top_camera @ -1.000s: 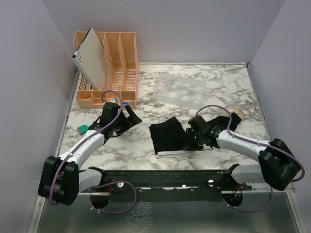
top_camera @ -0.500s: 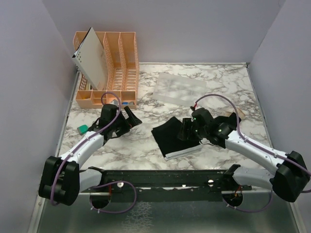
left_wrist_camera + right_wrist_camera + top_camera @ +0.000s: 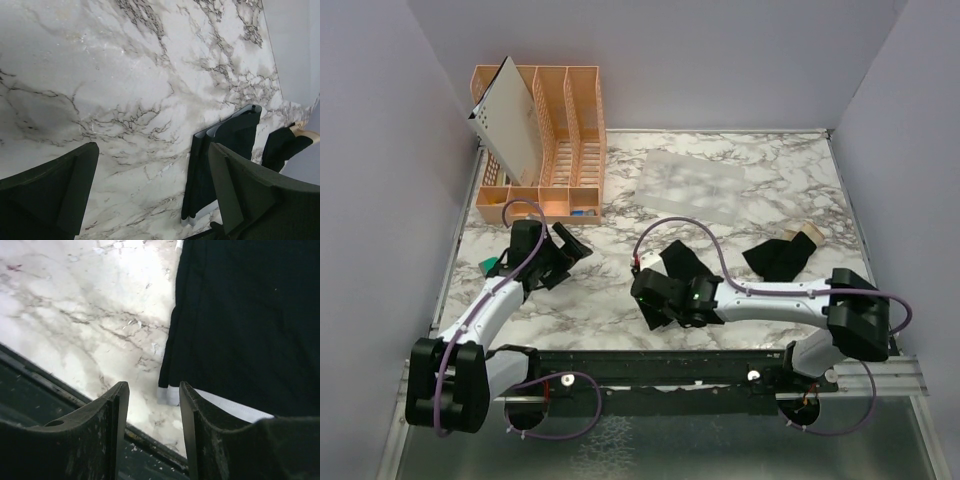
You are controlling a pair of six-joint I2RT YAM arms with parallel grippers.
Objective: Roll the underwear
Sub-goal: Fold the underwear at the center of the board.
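Observation:
One underwear point(image 3: 678, 262) lies folded flat mid-table, black with a pale band along its near edge. It also shows in the left wrist view point(image 3: 222, 150) and the right wrist view point(image 3: 250, 315). My right gripper point(image 3: 650, 305) is half open and closing and hangs over its near-left corner, and the band's corner point(image 3: 170, 395) lies just beyond the gap between my fingertips point(image 3: 153, 390). A second black underwear point(image 3: 778, 257) with a tan band point(image 3: 807, 236) lies crumpled to the right. My left gripper point(image 3: 570, 262) is open and empty over bare marble left of the folded piece point(image 3: 150, 185).
An orange rack point(image 3: 560, 120) holding a white card point(image 3: 510, 120) stands at the back left. A frosted plastic sheet point(image 3: 690, 185) lies at the back centre. A small teal object point(image 3: 490, 266) sits by the left wall. A black rail point(image 3: 650, 365) runs along the near edge.
My right arm swung left across the folded underwear to its near-left corner, uncovering the tan-banded piece at the right. The folded piece turned and shifted slightly. My left gripper drew back a little to the left.

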